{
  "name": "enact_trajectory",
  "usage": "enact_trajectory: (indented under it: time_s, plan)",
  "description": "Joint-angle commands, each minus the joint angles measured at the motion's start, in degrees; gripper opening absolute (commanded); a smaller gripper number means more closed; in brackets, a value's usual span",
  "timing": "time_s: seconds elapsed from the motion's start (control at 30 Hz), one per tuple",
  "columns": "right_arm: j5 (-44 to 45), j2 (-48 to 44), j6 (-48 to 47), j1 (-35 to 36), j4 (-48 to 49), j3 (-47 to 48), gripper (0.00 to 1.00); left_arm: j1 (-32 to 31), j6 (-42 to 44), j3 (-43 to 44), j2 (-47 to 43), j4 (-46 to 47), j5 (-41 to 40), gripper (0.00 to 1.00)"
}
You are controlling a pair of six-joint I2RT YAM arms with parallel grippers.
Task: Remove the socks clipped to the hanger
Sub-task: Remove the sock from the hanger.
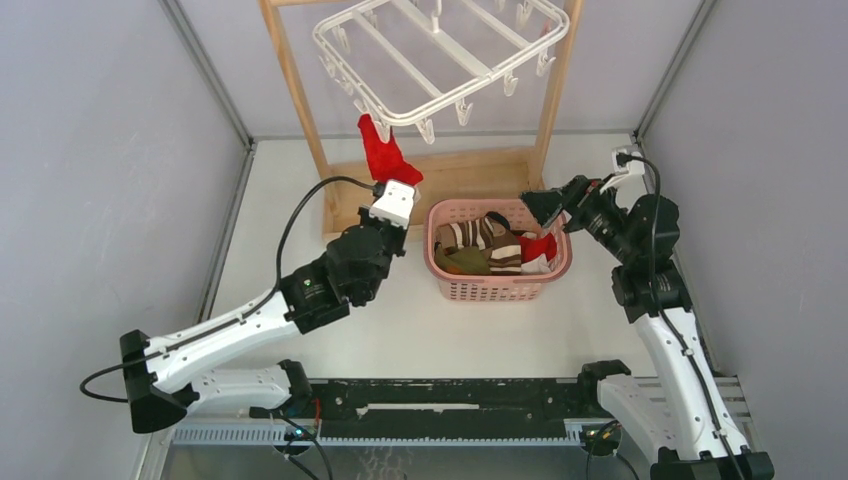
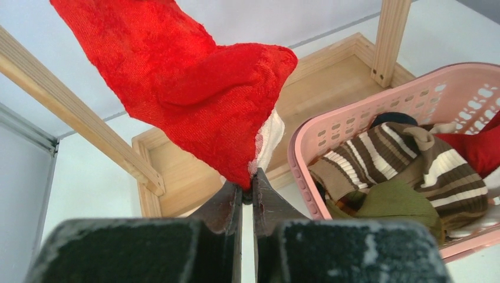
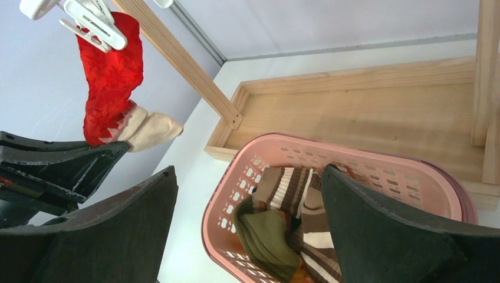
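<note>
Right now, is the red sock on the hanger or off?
On. The red sock hangs from a hanger clip; left gripper pinches its bottom.

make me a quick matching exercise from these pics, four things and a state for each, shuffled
Things:
1. red sock
2. basket
3. left gripper
4. right gripper

States:
a. open
b. hangs from a white clip
c. holds striped socks
d. shut on red fabric

Pairs: 1-b, 2-c, 3-d, 4-a
</note>
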Motion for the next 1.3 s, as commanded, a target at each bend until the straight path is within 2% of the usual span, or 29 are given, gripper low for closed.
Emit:
enact_trajectory:
  time_s: [0.0,0.6,1.07,1.27]
  plan:
    - [-0.65,0.23,0.57,0.30,2.39,3.60,0.96,-2.01,2.60,4.98,0.13,3.52,-2.42,0.01]
    - [-4.65,2.12,2.01,1.58,3.46,7.61,0.93,-8.80,6.80,7.49,4.35,7.38,-5.68,0.02]
    - [-4.43,9.59,-0.92,9.07,2.04,19.69,0.88,-13.22,12.70,9.02,9.66,10.85,-9.46,0.01]
    - [-4.00,10.23,-3.02,9.05,-0.81,22.84,0.89,-13.89,14.44,11.86,13.97,11.67,-8.80,0.02]
